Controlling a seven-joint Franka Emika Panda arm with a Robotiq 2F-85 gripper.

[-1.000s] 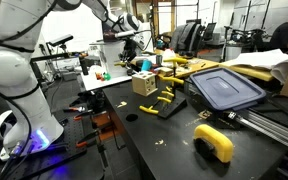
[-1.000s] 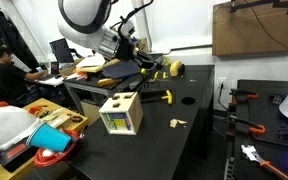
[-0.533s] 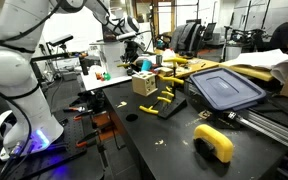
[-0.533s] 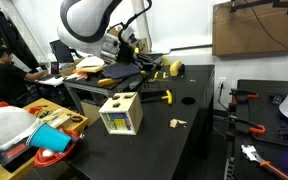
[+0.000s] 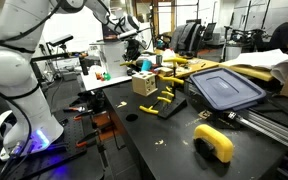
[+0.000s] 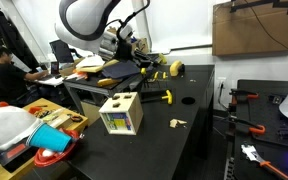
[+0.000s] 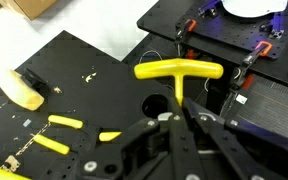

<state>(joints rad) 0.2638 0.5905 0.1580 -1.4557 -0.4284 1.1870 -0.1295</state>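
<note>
The yellow T-shaped piece (image 7: 179,70) is held in the air, its stem apparently pinched between the closed fingers of the gripper (image 7: 176,112), above the far end of the black table (image 6: 159,140). Over the last second the arm's upper links swung a little while the gripper barely shifted, so the piece stays lifted and the grip holds. Yellow-handled hex keys stand in a black holder below. By one long edge stands a wooden box (image 6: 121,113) with holes on top; its contents cannot be made out. Toward the same edge lies a dark tote lid (image 5: 224,88).

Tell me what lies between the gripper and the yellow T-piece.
In the wrist view, nothing separates the gripper from the yellow T-piece; its stem is held between the fingers.
</note>
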